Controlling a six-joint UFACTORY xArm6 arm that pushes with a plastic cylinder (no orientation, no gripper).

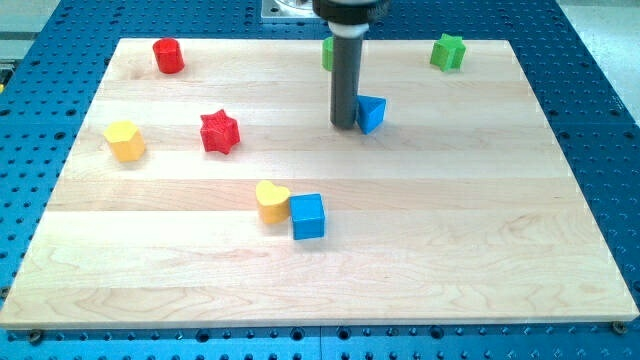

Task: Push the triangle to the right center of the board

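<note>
Blue triangle [372, 113] resting on the wooden board [480, 230], in the upper middle, a little toward the view's right of centre. My tip [344, 125] down on the board just beside the triangle's left face, touching or nearly so; cannot tell which from this angle. No gripper on this arm, only the dark rod, so nothing to open or close.

Handling, as a judgement: small, rigid, light block, probably hard plastic or painted wood, sliding easily on smooth varnished wood. Not fragile. No taking hold possible; contact only by pushing. Best pressed on the flat left face, near its middle, so as to drive toward the view's right and slightly toward the bottom. Off-centre contact on a triangular prism likely to spin it or let it slip off the rod, so small corrections probably needed. Right centre of the board well apart from the block for now.

Elsewhere: green block [328, 53] partly hidden behind the rod, shape unclear; green star [449, 51] near the top right; red cylinder [168, 56] top left; red star [219, 132]; yellow hexagon-like block [125, 141] at the left; yellow heart [271, 200] touching blue cube [308, 216] lower middle. Blue perforated bench [590, 90] under the board.

No brands, labels or readable writing anywhere.
</note>
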